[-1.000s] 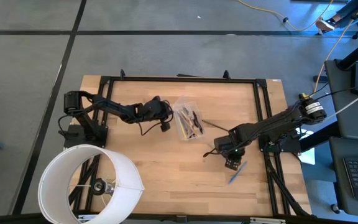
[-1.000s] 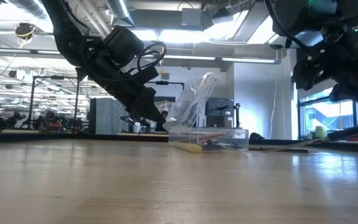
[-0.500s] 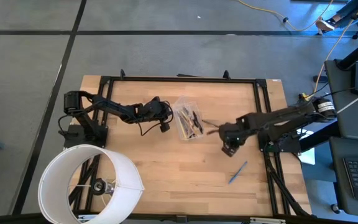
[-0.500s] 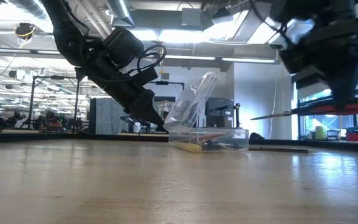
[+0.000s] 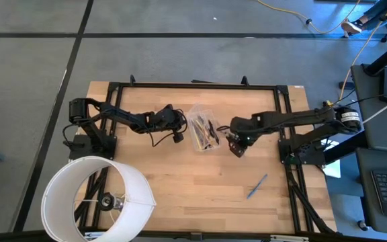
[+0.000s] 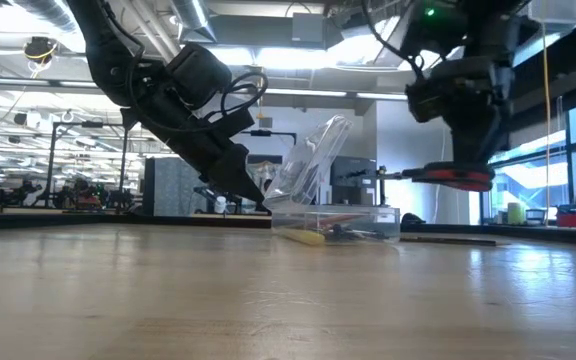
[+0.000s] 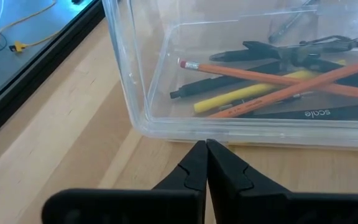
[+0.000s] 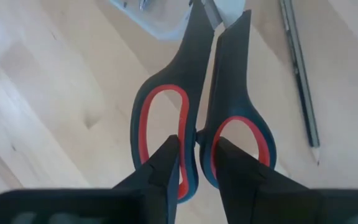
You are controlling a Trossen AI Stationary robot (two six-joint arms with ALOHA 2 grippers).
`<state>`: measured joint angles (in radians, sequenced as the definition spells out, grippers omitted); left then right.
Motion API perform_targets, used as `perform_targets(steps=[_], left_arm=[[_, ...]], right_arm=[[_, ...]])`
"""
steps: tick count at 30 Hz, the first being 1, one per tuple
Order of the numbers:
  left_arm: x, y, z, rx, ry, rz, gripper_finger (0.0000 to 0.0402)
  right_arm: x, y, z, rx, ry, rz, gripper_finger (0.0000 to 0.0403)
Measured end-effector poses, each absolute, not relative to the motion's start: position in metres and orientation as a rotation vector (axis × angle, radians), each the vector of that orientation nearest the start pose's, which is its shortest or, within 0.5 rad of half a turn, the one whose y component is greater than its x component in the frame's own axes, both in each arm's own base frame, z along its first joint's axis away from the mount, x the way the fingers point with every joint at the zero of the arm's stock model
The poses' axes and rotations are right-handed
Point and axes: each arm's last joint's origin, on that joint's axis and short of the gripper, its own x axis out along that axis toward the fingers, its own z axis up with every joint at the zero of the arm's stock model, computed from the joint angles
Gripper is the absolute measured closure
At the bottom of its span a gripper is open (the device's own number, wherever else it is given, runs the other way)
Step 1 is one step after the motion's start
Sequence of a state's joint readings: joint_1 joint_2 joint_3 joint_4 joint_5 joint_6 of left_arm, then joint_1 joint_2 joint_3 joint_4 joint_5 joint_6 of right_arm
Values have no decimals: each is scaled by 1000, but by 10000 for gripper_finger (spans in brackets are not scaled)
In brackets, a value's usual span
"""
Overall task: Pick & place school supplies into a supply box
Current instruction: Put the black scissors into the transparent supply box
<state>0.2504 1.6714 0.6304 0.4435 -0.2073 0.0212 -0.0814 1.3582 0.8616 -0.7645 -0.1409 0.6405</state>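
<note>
**Scissors held aloft beside the supply box**

The right gripper (image 8: 196, 163) pinches the scissors (image 8: 199, 118) by their red-lined handles, clear of the table (image 5: 180, 181), blades pointing toward the supply box (image 5: 203, 130) just beside it. The box, lid raised, contains an orange pencil (image 7: 272, 79), a yellow pen (image 7: 253, 92) and black pens. The left gripper (image 7: 204, 163) sits low at the box's outer wall, fingers pressed together, empty. A blue pen (image 5: 257, 186) lies on the table, well apart.
</note>
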Motion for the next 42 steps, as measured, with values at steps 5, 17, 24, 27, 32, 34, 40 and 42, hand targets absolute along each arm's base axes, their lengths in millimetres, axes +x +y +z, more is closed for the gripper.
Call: perform_targets(steps=[5,17,24,27,32,34,40,42], left_arm=[[291,81,131,9,607,437,397],[291,81,131,26,611,435,399],[291,81,131,26,610,436,397],[290,81,130,28,619,440,400],[290,81,130,30,622,450,396],[290,81,130,31,623,453,394],[289,81,130,32,626,456,397],[290,81,131,34,618,463,399]], right_arm=[[257,-24,208,632,1243,-312,312],[315,-44,203,482,1402,-306,312],[349,-49,201,380,1435,-220,312],[357,-51,200,349,1430,-211,312],[363,-55,197,258,1426,-263,312],[364,-56,194,203,1432,-273,312],[365,-57,192,176,1444,-276,312],[366,-58,192,264,1422,-346,312]])
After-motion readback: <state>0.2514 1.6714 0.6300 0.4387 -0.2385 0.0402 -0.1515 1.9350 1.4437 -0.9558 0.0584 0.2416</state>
